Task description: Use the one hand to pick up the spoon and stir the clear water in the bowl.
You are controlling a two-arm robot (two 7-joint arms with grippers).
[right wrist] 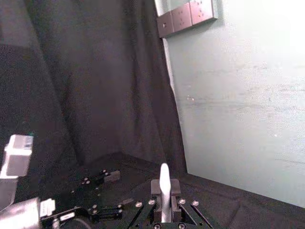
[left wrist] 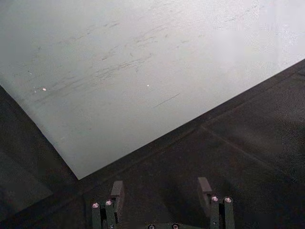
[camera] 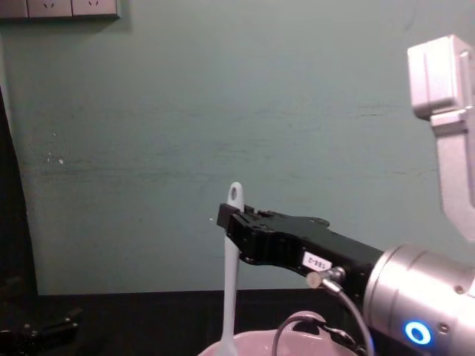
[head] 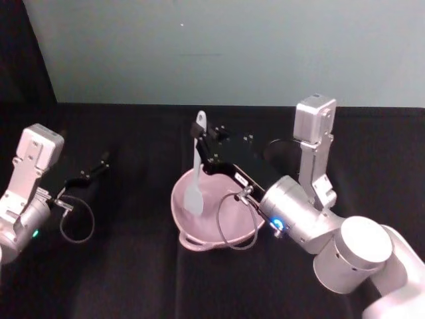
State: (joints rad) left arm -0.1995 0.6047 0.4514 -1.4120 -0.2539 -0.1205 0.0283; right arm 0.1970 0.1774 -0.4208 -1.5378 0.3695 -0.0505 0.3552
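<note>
The pale pink bowl stands at the middle of the black table; its rim also shows in the chest view. The white spoon stands nearly upright with its flat head down inside the bowl. My right gripper reaches in from the right and is shut on the upper handle just below the holed tip, as the chest view shows. The spoon handle rises between the shut fingers in the right wrist view. I cannot make out the water. My left gripper rests open at the left, far from the bowl.
A dark round object sits behind the right arm, partly hidden by it. A cable loop from the right wrist hangs over the bowl's near right rim. A pale green wall borders the table's far edge.
</note>
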